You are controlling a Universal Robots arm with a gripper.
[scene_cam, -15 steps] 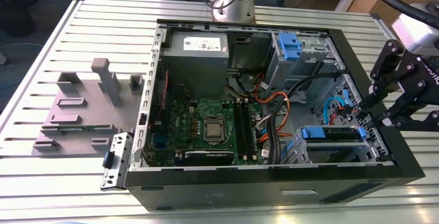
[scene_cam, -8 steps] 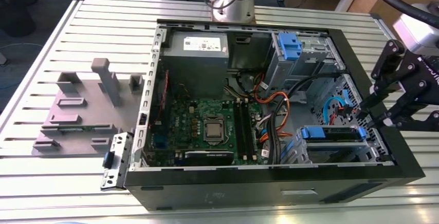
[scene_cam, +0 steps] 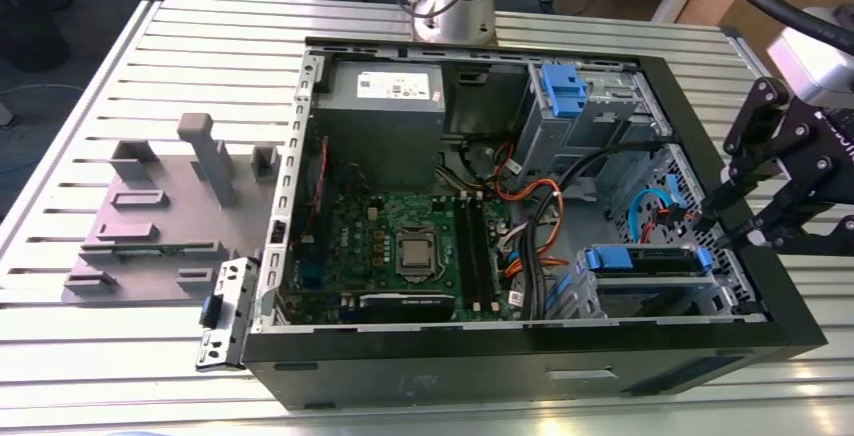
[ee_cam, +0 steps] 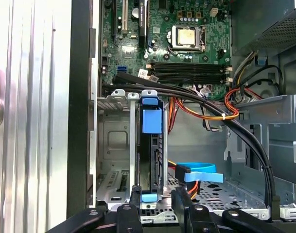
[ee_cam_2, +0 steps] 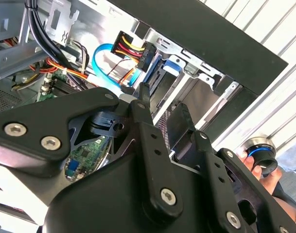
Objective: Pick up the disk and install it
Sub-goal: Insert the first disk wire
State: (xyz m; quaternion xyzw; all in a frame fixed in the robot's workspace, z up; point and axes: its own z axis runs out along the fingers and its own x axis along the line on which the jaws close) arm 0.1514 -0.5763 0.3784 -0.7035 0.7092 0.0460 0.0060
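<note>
Disk (ee_cam: 152,145): I see it standing on edge in the drive cage (ee_cam: 116,141), its blue rails in the guides, which I judge keeps it square.
Gripper (ee_cam: 156,194): spread, one finger either side of the disk's outer end; contact unclear to me.
Around: blue data cable (ee_cam: 201,174) just beside the cage, black cable bundle (ee_cam: 245,131) passing over it.
In the way: cage wall close beside one finger.

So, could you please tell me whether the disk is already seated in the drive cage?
Yes, in the first wrist view the disk stands slotted in the metal drive cage.
</note>
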